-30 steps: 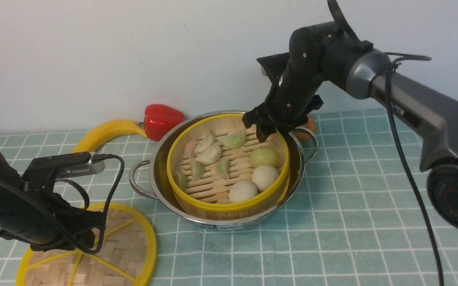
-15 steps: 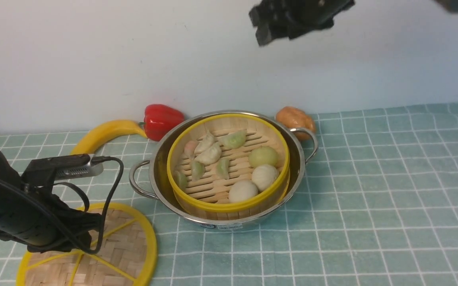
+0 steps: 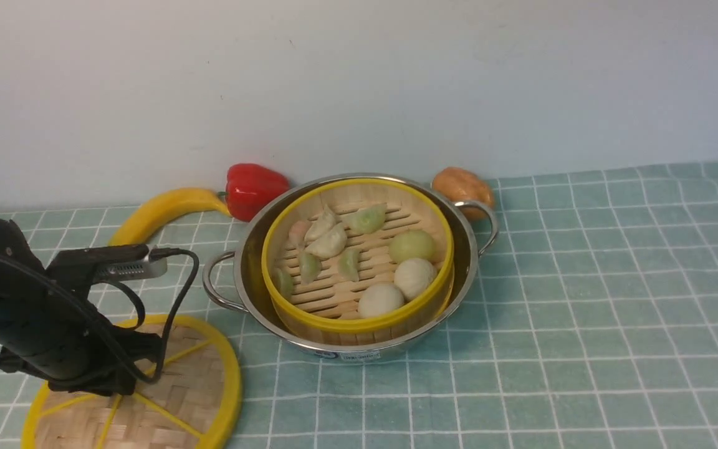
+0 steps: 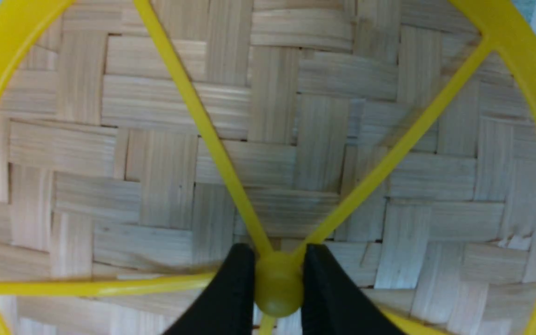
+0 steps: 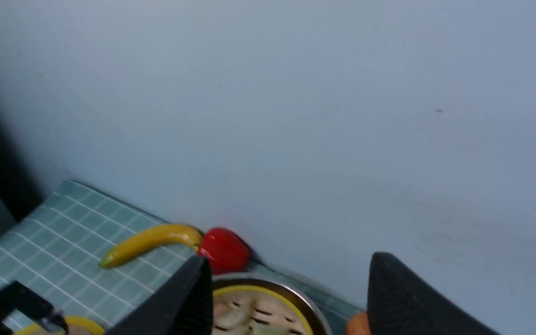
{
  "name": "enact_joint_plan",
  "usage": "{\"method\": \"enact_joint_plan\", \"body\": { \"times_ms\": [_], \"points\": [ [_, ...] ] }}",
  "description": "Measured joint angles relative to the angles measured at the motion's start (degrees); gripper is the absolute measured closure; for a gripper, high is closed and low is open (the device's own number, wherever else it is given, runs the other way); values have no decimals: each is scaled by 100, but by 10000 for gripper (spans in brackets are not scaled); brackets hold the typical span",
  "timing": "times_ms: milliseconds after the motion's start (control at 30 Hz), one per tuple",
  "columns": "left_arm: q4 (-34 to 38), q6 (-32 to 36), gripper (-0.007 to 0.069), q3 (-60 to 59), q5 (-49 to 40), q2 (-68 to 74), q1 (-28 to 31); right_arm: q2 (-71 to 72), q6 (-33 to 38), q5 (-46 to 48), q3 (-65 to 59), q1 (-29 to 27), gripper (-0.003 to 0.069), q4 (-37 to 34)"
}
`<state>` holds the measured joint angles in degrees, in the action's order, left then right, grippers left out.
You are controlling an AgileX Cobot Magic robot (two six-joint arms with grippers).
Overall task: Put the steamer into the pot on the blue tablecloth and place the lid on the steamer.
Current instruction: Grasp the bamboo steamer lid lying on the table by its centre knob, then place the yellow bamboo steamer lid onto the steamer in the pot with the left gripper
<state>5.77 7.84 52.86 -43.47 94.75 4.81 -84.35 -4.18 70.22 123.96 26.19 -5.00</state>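
Note:
The steel pot stands on the blue tablecloth at the middle. The steamer sits inside it, holding dumplings and buns. The lid is at the front left on the cloth. My left gripper is over the lid's middle. In the left wrist view it is shut on the lid's yellow centre hub. My right gripper is open and empty, high above the pot and steamer, facing the wall. It is out of the front view.
A yellow banana, a red pepper and an orange-brown bun lie behind the pot along the wall. The left arm's cable hangs between the arm and the pot's left handle.
My right gripper has risen from the steamer's far rim and left the front view. My left arm and the lid have barely moved.

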Motion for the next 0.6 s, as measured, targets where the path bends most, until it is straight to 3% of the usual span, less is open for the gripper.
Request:
{"method": "enact_joint_plan", "body": {
  "times_ms": [100,233,367,533,600],
  "points": [
    [-1009,-562,508,571,-780,-265,0,786,-11,-6,-1219,0,212,500],
    [-1552,-944,508,1210,-1323,-508,-14,1558,-176,7,-2613,0,212,922],
    [-1489,-719,508,2018,-1500,-541,-492,2566,-608,13,-4655,0,225,1132],
    [-1325,-578,508,2831,-1419,-117,-1639,3805,-1172,-295,-7022,0,326,1054],
    [-1325,-578,508,3004,-1374,13,-1845,4004,-1261,-443,-7415,0,358,989]
  ]
}}
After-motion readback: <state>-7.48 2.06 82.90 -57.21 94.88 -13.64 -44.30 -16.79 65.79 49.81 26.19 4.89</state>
